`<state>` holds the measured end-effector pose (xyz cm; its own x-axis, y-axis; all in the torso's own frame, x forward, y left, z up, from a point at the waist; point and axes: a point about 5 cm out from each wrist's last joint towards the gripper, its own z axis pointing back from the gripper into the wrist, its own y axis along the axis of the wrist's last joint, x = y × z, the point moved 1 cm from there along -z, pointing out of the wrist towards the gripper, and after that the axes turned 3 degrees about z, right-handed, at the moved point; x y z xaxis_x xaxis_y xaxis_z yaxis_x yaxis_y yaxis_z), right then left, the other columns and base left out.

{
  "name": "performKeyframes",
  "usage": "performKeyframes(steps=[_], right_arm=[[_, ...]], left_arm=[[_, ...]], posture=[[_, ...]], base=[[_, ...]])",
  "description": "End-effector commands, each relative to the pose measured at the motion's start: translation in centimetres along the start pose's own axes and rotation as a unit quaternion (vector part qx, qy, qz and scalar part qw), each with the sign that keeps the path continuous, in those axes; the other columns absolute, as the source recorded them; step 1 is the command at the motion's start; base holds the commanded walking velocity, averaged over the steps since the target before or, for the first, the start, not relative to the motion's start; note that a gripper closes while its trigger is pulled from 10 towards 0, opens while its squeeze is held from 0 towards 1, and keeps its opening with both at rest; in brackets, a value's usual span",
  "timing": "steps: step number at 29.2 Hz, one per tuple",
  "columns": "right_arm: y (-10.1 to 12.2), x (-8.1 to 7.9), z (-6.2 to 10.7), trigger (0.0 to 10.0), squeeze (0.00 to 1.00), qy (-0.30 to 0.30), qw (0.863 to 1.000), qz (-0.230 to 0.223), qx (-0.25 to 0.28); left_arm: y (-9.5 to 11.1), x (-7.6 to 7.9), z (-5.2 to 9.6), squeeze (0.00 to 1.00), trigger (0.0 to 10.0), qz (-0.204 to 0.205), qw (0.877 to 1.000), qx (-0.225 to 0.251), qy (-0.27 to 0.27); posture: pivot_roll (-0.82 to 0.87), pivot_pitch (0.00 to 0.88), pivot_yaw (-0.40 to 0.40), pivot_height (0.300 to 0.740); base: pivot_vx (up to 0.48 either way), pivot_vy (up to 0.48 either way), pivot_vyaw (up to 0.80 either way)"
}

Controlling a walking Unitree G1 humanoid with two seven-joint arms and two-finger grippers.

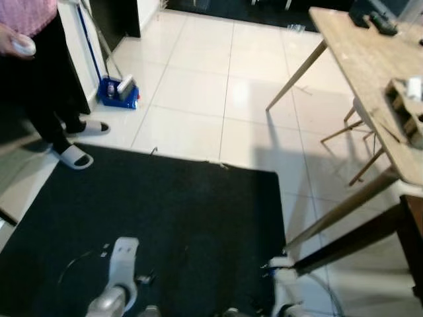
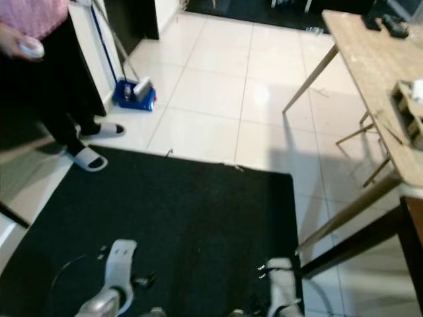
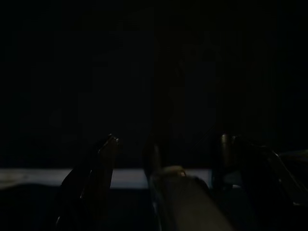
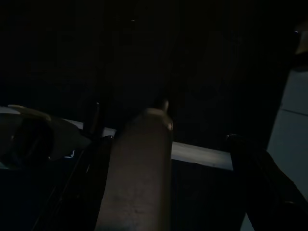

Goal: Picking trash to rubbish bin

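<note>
**Still searching: no trash or bin sighted**

Both arms are moving over the black mat [image 1: 152, 218]; whether the left end effector [image 3: 163, 159] and right end effector [image 4: 163, 144] are spread, I cannot tell. Judged step: locating trash, so next walk onward. A blue dustpan [image 1: 119, 92] sits at 11 o'clock, contents unclear; a person [image 1: 39, 79] at 10; the worktop [image 1: 370, 72] at 2.

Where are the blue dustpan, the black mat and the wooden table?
blue dustpan [image 1: 119, 92]: left eye view, its body.
black mat [image 1: 165, 218]: left eye view, bare middle.
wooden table [image 1: 360, 56]: left eye view, bare top.
</note>
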<state>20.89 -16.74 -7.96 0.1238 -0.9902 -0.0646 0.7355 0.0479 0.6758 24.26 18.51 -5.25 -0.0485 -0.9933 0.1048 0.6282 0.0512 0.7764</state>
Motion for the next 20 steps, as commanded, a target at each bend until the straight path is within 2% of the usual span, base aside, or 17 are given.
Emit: performKeyframes(steps=[1,20], right_arm=[[-1.04,1.06,0.44,10.0,0.0,-0.013,1.0,0.003,-0.018],[-0.94,0.67,0.37,10.0,0.0,0.002,1.0,0.004,-0.016]], left_arm=[[-1.2,0.02,0.3,0.0,10.0,0.003,1.0,-0.019,0.001],[-1.11,0.06,0.25,0.0,10.0,0.004,1.0,-0.02,0.001]], posture=[[0.05,0.202,-0.053,0.74],[0.05,0.201,-0.055,0.74]], base=[[0.371,0.0,0.0],[0.367,0.0,0.0]])
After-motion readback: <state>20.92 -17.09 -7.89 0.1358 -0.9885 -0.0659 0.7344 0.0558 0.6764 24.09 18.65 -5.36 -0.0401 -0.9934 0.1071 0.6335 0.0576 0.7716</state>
